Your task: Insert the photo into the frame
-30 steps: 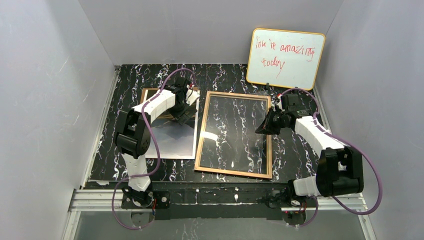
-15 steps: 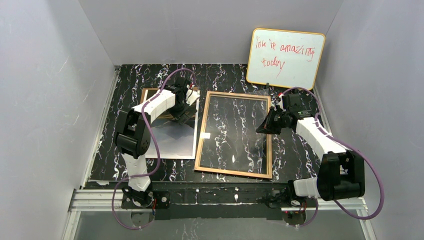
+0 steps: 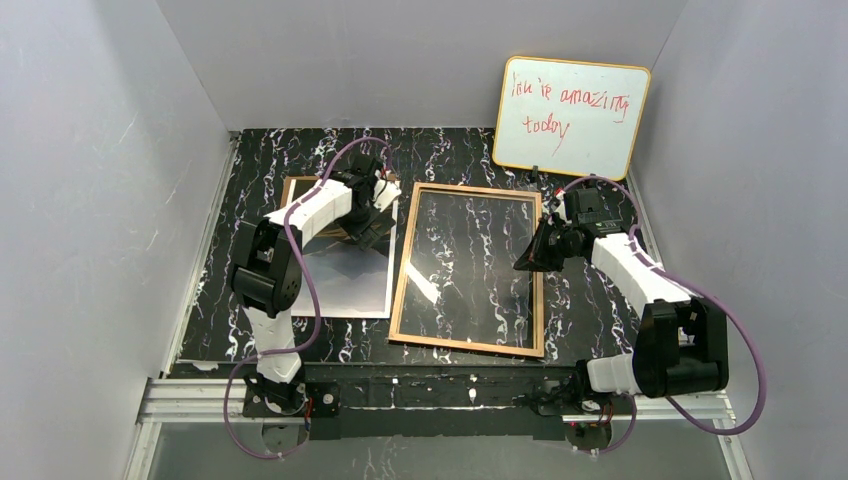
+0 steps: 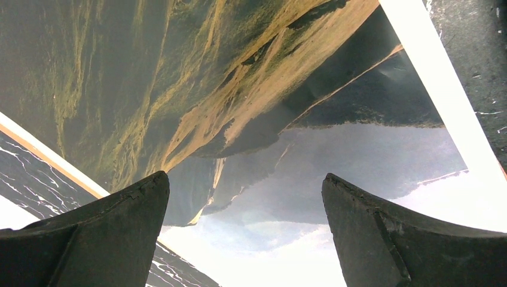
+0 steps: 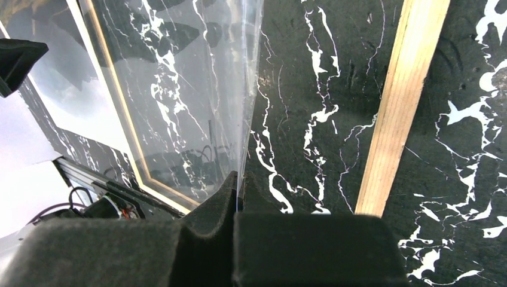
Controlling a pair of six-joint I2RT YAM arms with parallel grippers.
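The frame (image 3: 402,290) lies flat at the table's centre with its tan wooden back up; its right rail (image 5: 400,107) shows in the right wrist view. My right gripper (image 3: 530,256) is shut on the right edge of the clear glass pane (image 5: 179,89), which is raised at a tilt inside that rail. The photo (image 3: 350,280), a mountain landscape, lies face up to the left of the frame. My left gripper (image 3: 372,224) hovers open just above the photo (image 4: 239,89), and both fingertips (image 4: 131,215) are apart with nothing between them.
A brown backing panel (image 3: 298,188) lies partly under the photo's far end. An orange-edged whiteboard (image 3: 570,115) with red writing leans on the back wall at the right. Grey walls close in both sides, and a metal rail runs along the near edge.
The reflections on the glass pane have shifted as my right gripper moved it slightly. The left gripper has barely moved and stays open over the photo.
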